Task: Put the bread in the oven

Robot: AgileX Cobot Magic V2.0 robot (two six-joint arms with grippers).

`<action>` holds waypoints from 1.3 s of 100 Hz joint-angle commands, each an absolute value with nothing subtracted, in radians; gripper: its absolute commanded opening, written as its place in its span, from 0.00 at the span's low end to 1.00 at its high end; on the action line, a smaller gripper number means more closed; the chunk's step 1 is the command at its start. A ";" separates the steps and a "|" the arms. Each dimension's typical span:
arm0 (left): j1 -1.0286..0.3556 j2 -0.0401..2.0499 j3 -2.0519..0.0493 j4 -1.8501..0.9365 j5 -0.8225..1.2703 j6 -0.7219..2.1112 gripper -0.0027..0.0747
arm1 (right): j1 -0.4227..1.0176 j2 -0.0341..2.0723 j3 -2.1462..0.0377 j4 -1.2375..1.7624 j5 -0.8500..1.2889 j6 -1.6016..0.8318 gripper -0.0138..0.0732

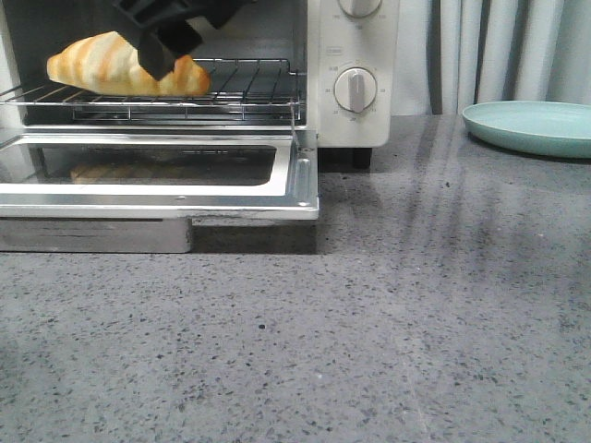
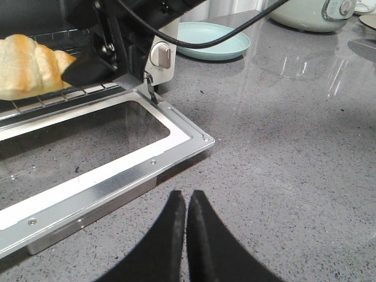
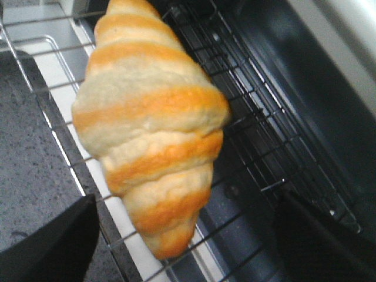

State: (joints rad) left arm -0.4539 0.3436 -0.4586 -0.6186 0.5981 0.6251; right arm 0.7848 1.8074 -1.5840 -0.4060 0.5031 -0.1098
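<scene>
The bread (image 1: 111, 65), a golden-orange striped croissant, lies on the wire rack (image 1: 249, 88) inside the white oven (image 1: 355, 55), whose glass door (image 1: 157, 198) is folded down open. My right gripper (image 1: 166, 41) hangs at the oven mouth over the bread's right end. In the right wrist view the bread (image 3: 150, 129) lies on the rack (image 3: 258, 135) between the spread fingers of my right gripper (image 3: 187, 247), untouched. My left gripper (image 2: 187, 197) is shut and empty, low over the counter in front of the door (image 2: 117, 170). The bread (image 2: 26, 64) also shows there.
A pale green plate (image 1: 531, 126) sits on the grey counter at the back right, also in the left wrist view (image 2: 214, 40). A pale appliance (image 2: 305, 13) stands beyond it. The open door juts out over the counter at the left.
</scene>
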 commanded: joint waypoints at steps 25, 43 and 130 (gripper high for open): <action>-0.463 0.312 -0.497 -0.670 0.488 0.625 0.01 | 0.832 1.582 -1.616 -0.295 0.592 -0.097 0.26; -0.463 0.155 -0.501 -0.639 0.445 0.625 0.01 | 0.852 1.351 -1.415 -0.260 0.607 -0.097 0.10; -0.460 -0.003 -0.426 -0.585 0.493 0.527 0.01 | 0.877 0.056 -0.499 -0.637 0.562 0.278 0.10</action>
